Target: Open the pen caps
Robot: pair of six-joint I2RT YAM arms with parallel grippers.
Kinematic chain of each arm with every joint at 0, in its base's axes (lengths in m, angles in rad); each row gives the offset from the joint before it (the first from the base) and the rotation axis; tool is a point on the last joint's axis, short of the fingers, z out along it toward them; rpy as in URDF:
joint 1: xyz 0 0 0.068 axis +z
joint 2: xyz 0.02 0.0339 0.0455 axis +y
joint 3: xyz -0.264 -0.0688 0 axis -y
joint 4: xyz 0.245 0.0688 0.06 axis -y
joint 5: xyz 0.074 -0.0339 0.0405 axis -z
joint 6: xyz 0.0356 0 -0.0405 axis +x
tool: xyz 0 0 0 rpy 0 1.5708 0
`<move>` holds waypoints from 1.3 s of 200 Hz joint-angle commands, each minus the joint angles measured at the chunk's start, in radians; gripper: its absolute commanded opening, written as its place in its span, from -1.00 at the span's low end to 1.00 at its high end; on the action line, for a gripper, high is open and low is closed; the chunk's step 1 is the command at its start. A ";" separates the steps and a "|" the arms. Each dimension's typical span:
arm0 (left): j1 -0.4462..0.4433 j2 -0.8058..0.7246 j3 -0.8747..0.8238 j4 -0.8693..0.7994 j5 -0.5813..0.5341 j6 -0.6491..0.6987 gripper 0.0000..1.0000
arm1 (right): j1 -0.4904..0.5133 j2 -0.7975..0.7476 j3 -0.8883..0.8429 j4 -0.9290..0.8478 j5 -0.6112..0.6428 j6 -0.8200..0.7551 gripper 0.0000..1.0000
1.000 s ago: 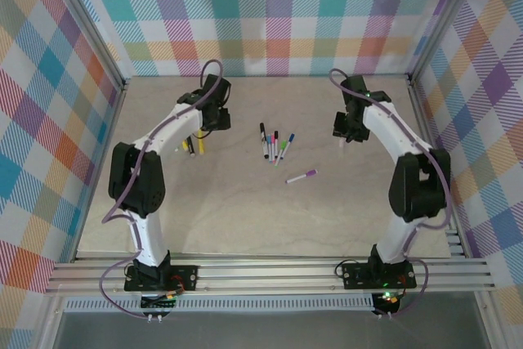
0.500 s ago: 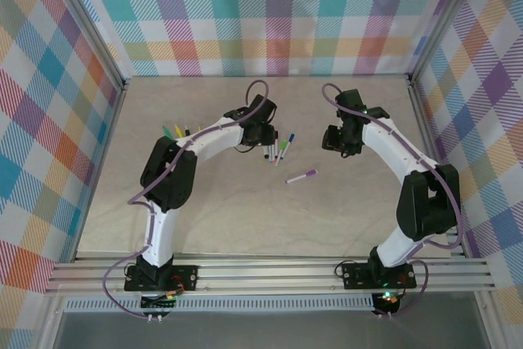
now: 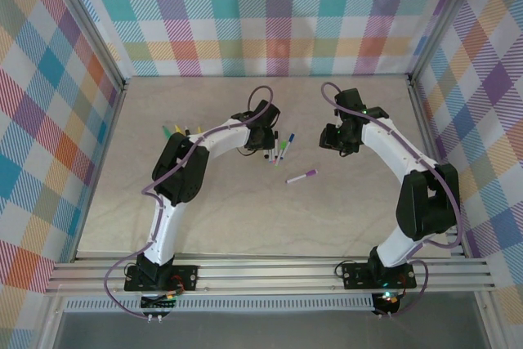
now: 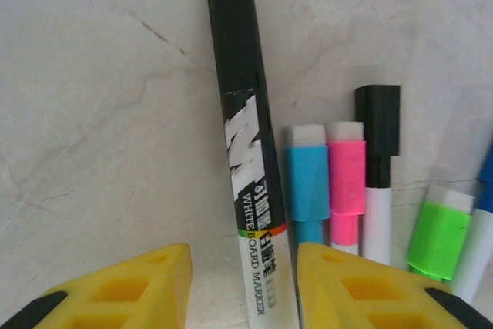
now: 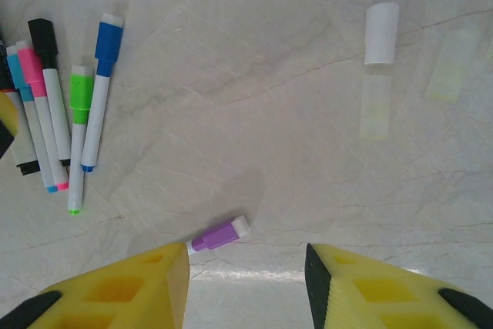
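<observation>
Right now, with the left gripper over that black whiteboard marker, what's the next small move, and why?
Probably ease the left gripper down a little and close it on the black marker. Its jaws stand open on either side of the marker's barrel with nothing gripped yet, and the marker's black end sticks out well beyond them, so a grip here should leave that end free.

- Pale marble-patterned table (image 3: 245,210).
- Near its middle lies a thick black-and-white whiteboard marker (image 4: 245,152).
- Just beside it is a row of thin white pens: light-blue-capped pen (image 4: 308,182) touching pink-capped pen (image 4: 345,179), then black-capped pen (image 4: 377,159), green-capped pen (image 4: 439,233) and dark-blue-capped pen (image 5: 102,90).
- A purple-capped pen (image 3: 301,176) lies alone, apart from the row.
- Yellow and green highlighters (image 3: 181,131) lie near the left edge.
- A short white plastic tube (image 5: 382,33) lies well apart.
</observation>
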 commanded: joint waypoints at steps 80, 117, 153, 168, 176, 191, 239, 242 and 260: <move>-0.004 0.085 0.064 -0.132 -0.147 0.034 -0.44 | -0.006 0.024 0.003 0.021 -0.065 0.009 -0.11; 0.002 0.086 0.034 -0.136 -0.145 0.062 -0.84 | -0.005 0.028 -0.003 0.040 -0.105 0.020 -0.11; 0.030 0.021 -0.049 -0.112 -0.147 0.083 -1.00 | -0.005 0.024 -0.029 0.086 -0.179 0.041 -0.12; 0.046 -0.042 -0.104 -0.076 -0.132 0.095 -1.00 | -0.003 0.032 -0.043 0.126 -0.249 0.059 -0.12; 0.054 -0.075 -0.126 -0.058 -0.104 0.107 -1.00 | 0.000 0.039 -0.044 0.145 -0.283 0.072 -0.12; 0.069 -0.133 -0.159 -0.027 -0.025 0.124 -1.00 | 0.005 0.050 -0.052 0.201 -0.356 0.102 -0.12; 0.120 -0.268 -0.249 0.073 0.352 0.135 -1.00 | 0.019 0.120 -0.051 0.393 -0.540 0.216 -0.09; 0.122 -0.274 -0.253 0.075 0.368 0.136 -1.00 | 0.021 0.128 -0.048 0.403 -0.548 0.223 -0.08; 0.124 -0.308 -0.279 0.110 0.477 0.142 -1.00 | 0.035 0.171 -0.035 0.459 -0.582 0.258 0.03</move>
